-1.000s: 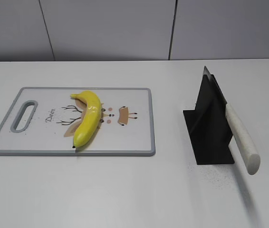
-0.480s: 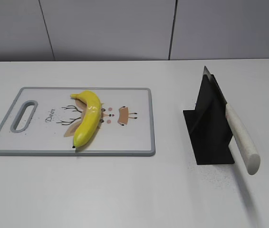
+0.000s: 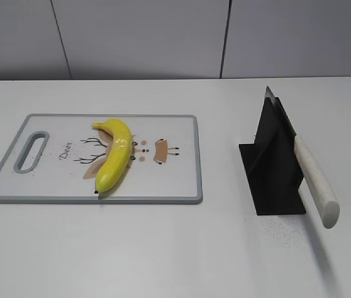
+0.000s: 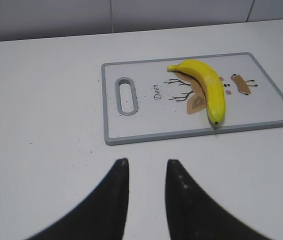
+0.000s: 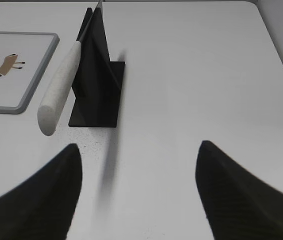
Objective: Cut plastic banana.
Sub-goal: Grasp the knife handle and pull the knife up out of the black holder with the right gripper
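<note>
Two claws show only in our wrist views, both hanging above the white counter [image 3: 163,248]. Our left claw [image 4: 146,167] has its black fingers [image 4: 114,192] slightly parted with a narrow gap, holding nothing. The banana [image 4: 207,87] lies well ahead of it and to the right, on the board [image 4: 141,122], its tip close to the board's near edge. Our right claw [image 5: 136,152] is spread wide and holds nothing. The knife [image 5: 61,85] leans in the black stand [image 5: 99,75] ahead and to the left of that claw, its white handle pointing back towards it. In the exterior view the banana [image 3: 115,154] rests across the deer print, well apart from the knife [image 3: 312,177].
</note>
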